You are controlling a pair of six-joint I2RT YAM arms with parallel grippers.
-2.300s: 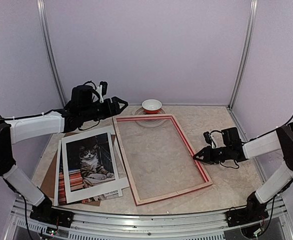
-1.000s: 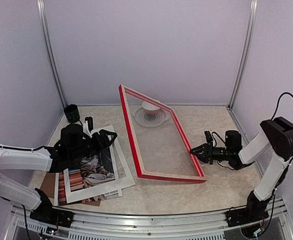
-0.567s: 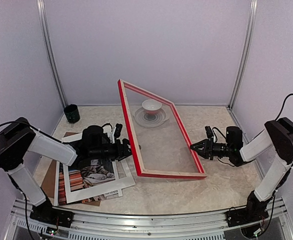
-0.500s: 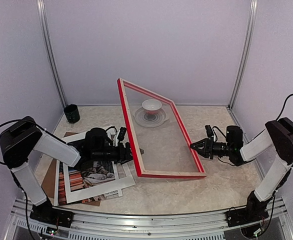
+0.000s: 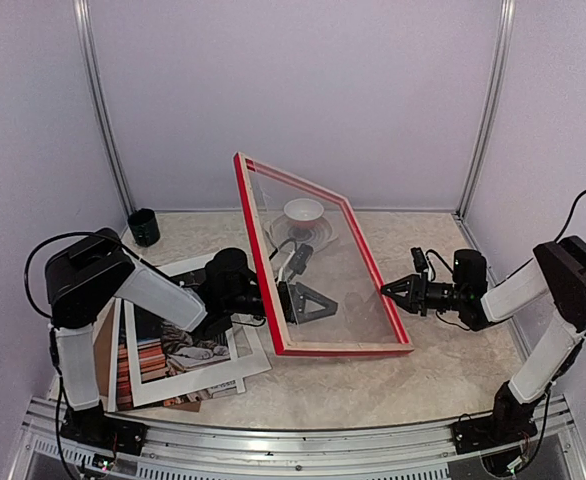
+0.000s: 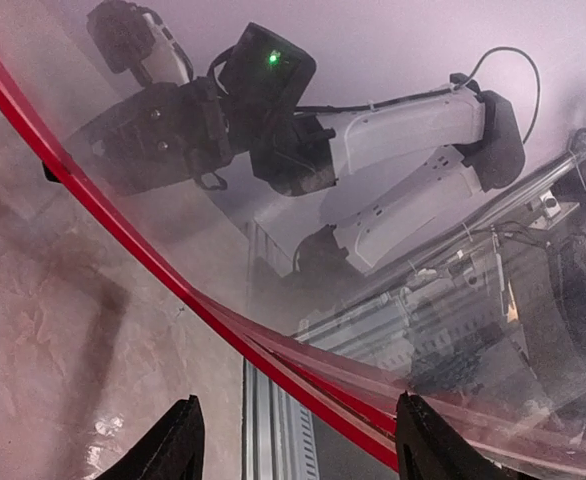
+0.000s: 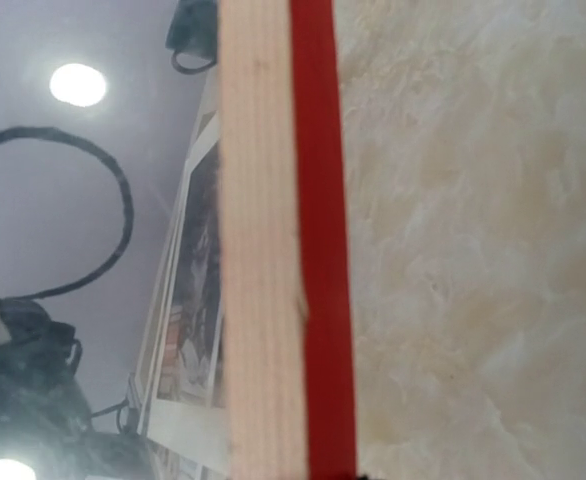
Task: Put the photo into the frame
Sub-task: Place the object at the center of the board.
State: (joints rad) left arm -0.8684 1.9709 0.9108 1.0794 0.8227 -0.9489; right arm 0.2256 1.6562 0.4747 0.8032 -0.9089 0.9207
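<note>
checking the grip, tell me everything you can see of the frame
The frame is a large rectangle, glossy red in front, pale wood on its back edges, with a clear pane. It stands tilted, right side lower, left side raised. The right claw pinches its right rail; the open left claw reaches beneath the pane.

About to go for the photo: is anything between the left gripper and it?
Yes: the white mat lies on the photo, covering most of its border. The left gripper is under the tilted frame.
</note>
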